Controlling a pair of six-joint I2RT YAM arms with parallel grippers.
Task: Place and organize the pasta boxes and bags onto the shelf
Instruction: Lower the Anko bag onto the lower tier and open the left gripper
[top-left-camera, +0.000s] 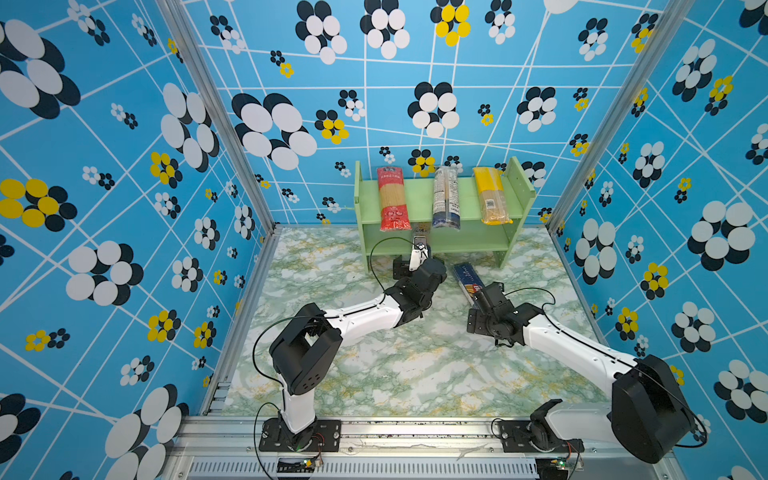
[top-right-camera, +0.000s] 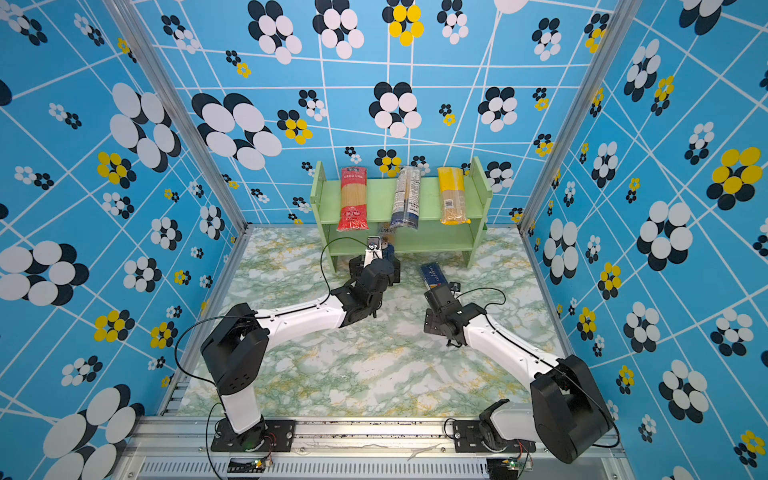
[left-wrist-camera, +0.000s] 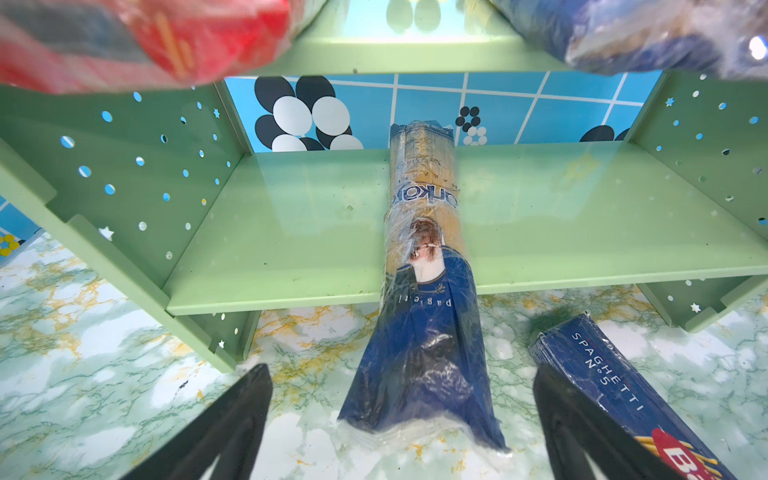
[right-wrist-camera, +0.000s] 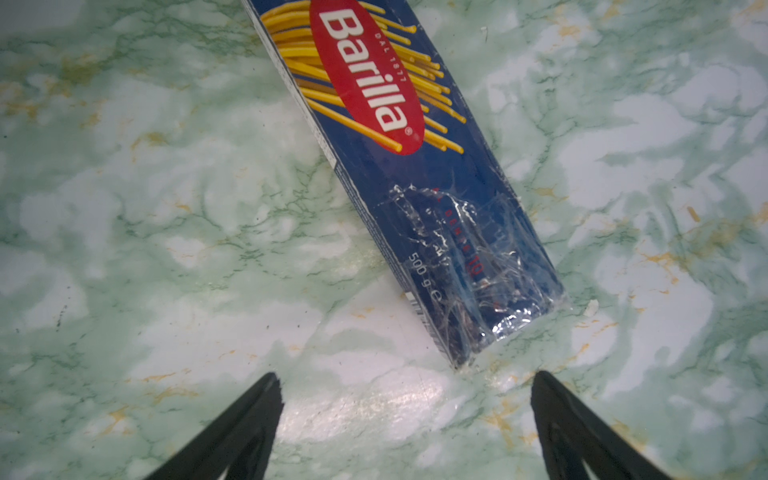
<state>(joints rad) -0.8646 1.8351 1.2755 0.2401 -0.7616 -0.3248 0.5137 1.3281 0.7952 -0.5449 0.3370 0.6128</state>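
**Shelf** (top-left-camera: 419, 195): light green, two tiers, dotted side panels. It stands at the back of the marbled table (top-left-camera: 374, 374), against the patterned wall.

**Top tier, three packs, each front to back with the near end overhanging the front edge:**
- red-ended bag (top-left-camera: 392, 199), toward the left
- clear bag (top-left-camera: 445, 199) with white and blue label, in the middle
- yellow-topped bag (top-left-camera: 490, 195), toward the right

The three packs lie apart from one another.

**Lower tier:** blue-ended bag (left-wrist-camera: 419, 291), one item. Its far end lies on the board near the middle. The blue near end sticks out past the front edge; whether it touches the table is not clear.

**Table:** blue box (right-wrist-camera: 415, 166) of spaghetti, lying flat and at an angle, just in front of the shelf's right half and apart from it.

**Left gripper** (left-wrist-camera: 401, 374): fingers spread wide on either side of the blue-ended bag's near end, touching nothing.

**Right gripper** (right-wrist-camera: 406, 376): fingers spread wide, low over the table just short of the box's taped near end, holding nothing.
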